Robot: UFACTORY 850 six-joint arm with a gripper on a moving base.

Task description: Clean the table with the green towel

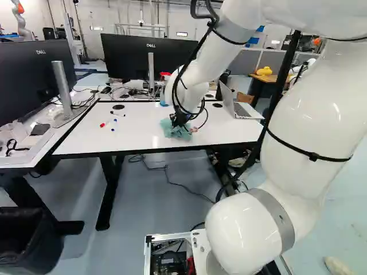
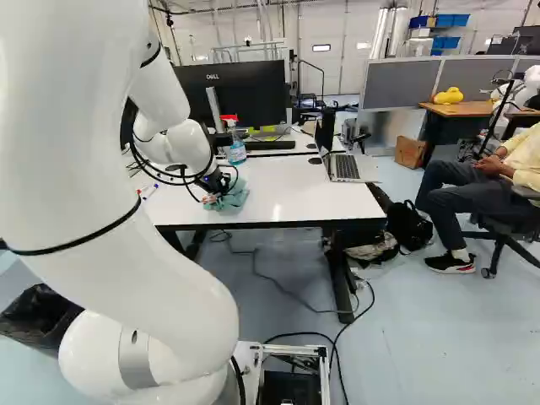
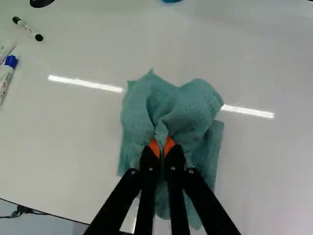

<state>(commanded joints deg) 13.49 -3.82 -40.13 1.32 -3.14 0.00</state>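
On the white table (image 1: 86, 137), a green towel (image 3: 190, 105) in crumpled folds.

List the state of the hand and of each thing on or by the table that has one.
Hand: shut on the towel
Green towel: bunched, on the table
Black marker: capped, lying
Blue marker: capped, lying
Laptop: open
Spray bottle: upright
Bin: open-topped
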